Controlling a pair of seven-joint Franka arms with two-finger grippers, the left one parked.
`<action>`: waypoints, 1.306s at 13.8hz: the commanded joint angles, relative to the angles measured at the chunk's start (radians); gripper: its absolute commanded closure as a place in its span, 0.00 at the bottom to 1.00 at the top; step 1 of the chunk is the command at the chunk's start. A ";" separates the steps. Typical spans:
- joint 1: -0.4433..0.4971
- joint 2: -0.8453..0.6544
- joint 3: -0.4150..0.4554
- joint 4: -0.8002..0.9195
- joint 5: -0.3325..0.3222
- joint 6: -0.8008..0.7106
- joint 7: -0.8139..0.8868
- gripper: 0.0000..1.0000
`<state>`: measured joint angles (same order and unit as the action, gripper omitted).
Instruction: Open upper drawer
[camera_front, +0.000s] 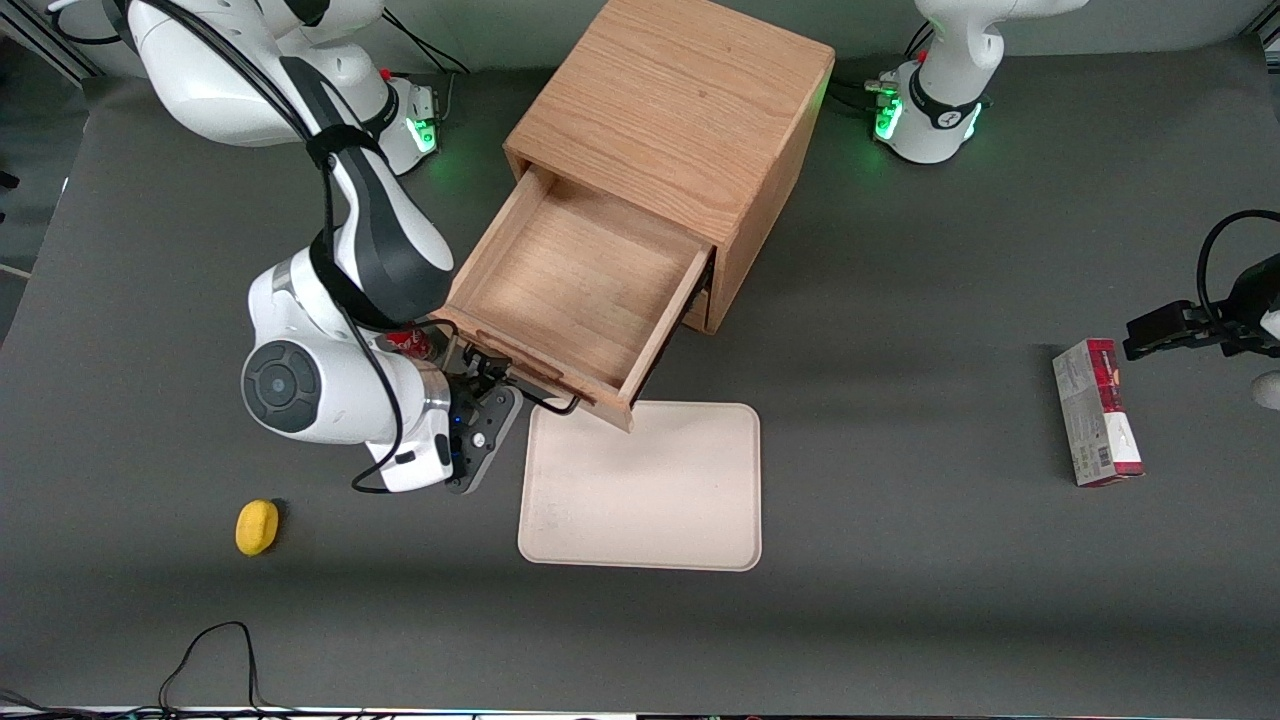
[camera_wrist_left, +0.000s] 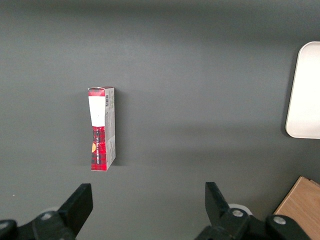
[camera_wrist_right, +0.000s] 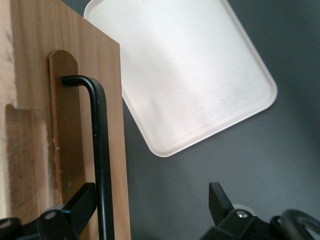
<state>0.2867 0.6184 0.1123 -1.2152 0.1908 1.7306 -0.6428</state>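
The upper drawer (camera_front: 580, 285) stands pulled well out of the oak cabinet (camera_front: 680, 110), its wooden tray bare inside. Its thin black bar handle (camera_front: 545, 395) runs along the drawer front, the side nearest the front camera. My right gripper (camera_front: 482, 372) is at the handle's end toward the working arm, level with the drawer front. In the right wrist view the gripper (camera_wrist_right: 150, 196) is open. The handle (camera_wrist_right: 99, 150) passes just inside one finger (camera_wrist_right: 80, 202), and the drawer front (camera_wrist_right: 30, 60) lies beside it. The fingers are not closed on the bar.
A cream tray (camera_front: 640, 485) (camera_wrist_right: 185, 75) lies flat on the table, nearer the front camera than the drawer, its edge under the drawer's corner. A yellow object (camera_front: 257, 527) sits near the working arm. A red and grey box (camera_front: 1097, 410) (camera_wrist_left: 101, 128) lies toward the parked arm's end.
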 joint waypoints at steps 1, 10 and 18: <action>-0.021 0.001 0.001 0.069 -0.022 -0.013 0.002 0.00; -0.023 -0.227 -0.042 -0.105 -0.238 -0.158 0.192 0.00; -0.017 -0.696 -0.247 -0.636 -0.170 -0.122 0.440 0.00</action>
<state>0.2615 0.0690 -0.0709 -1.6570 -0.0163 1.5514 -0.2874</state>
